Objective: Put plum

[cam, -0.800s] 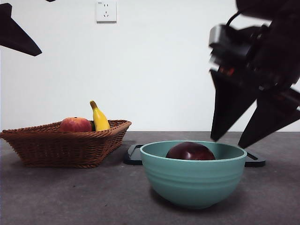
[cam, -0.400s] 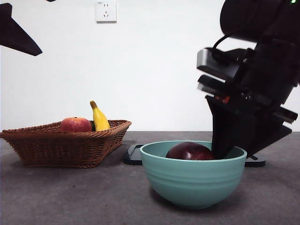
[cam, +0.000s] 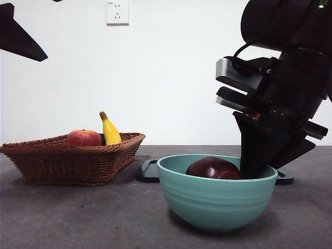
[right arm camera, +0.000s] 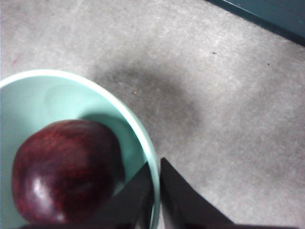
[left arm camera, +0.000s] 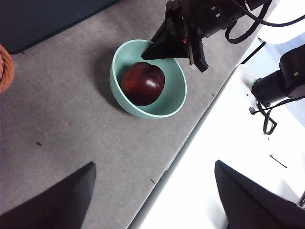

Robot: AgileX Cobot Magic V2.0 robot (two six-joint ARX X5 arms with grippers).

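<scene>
A: Where is the plum [cam: 213,168]?

B: It lies inside the teal bowl [cam: 217,202] on the desk [cam: 78,218], just beside the right pincer [right arm camera: 156,191]. That pincer straddles the bowl's rim, one jaw inside next to the plum, the other outside.

A: How wide are the jaws?

B: Nearly together, only a slim gap, with the rim pinched between them. The plum itself is not held.

A: And the left pincer [left arm camera: 152,195]?

B: It hangs high and well away from the bowl, jaws spread wide, holding nothing.

A: Any writing to read?

B: None that I can make out. A white wall socket [cam: 118,12] carries small marks, too tiny to read.

A: What else is around?

B: Well away from the right pincer, past the bowl, a wicker basket [cam: 72,158] holds a red-orange fruit [cam: 83,138] and a banana [cam: 109,130]. A flat black tray [cam: 148,171] lies behind the bowl. Nothing stands between the pincer and the plum.
</scene>
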